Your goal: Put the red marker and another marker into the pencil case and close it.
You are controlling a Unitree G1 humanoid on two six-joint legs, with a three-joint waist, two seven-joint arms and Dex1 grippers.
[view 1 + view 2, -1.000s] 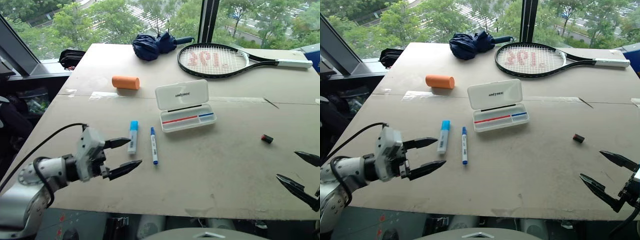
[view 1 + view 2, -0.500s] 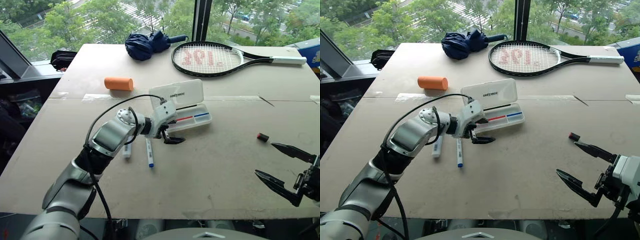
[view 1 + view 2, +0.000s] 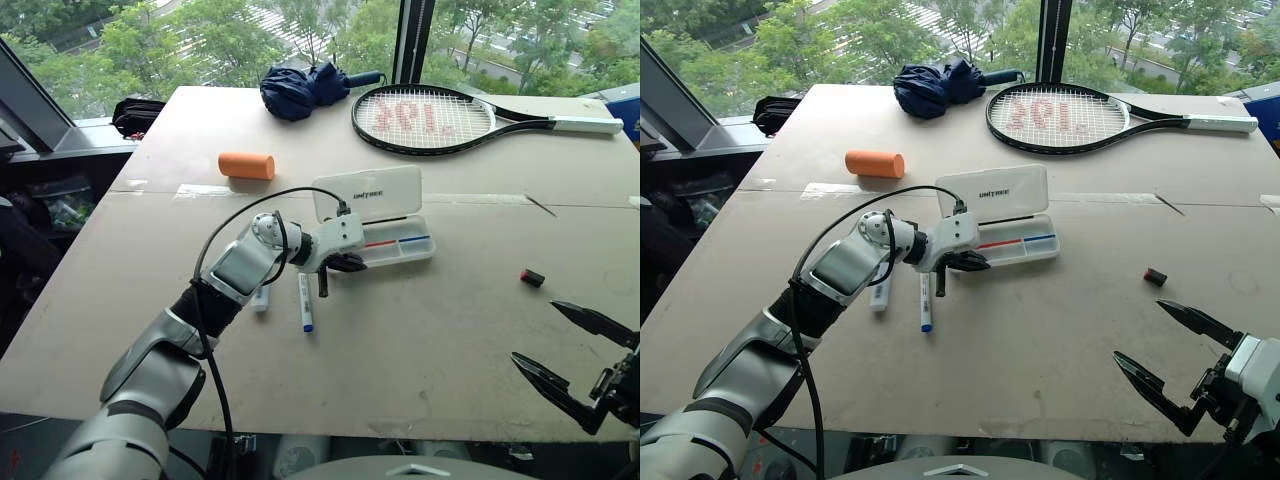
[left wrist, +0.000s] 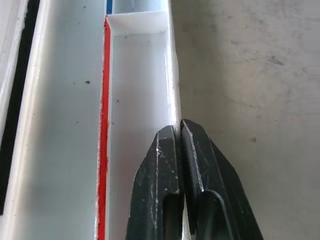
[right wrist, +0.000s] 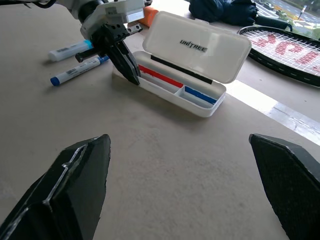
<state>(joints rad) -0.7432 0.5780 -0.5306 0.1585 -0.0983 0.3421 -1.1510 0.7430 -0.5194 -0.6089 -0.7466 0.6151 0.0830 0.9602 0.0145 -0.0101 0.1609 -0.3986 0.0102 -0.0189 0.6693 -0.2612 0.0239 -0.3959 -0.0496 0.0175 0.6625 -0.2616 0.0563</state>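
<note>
**Q:** What is changing nearest you?

**A:** My right gripper [image 3: 1185, 368] is hanging wide apart at the near table [image 3: 420, 340] edge, holding nothing, much as a second ago.

**Q:** And further out?

**A:** My left gripper [image 3: 343, 264] is pinching shut on the front wall of the pencil case [image 3: 378, 222]; a second ago it was hovering open near the table edge. The case is lying mid-table, lid up, and I judge I am shifting it to the right. The markers are still outside: blue marker [image 3: 305, 301] and light-capped marker [image 3: 260, 298] beside my arm.

**Q:** Farthest?

**A:** Orange cylinder [image 3: 247, 165], racket [image 3: 425, 119], folded umbrella [image 3: 305, 90], unmoved.
</note>
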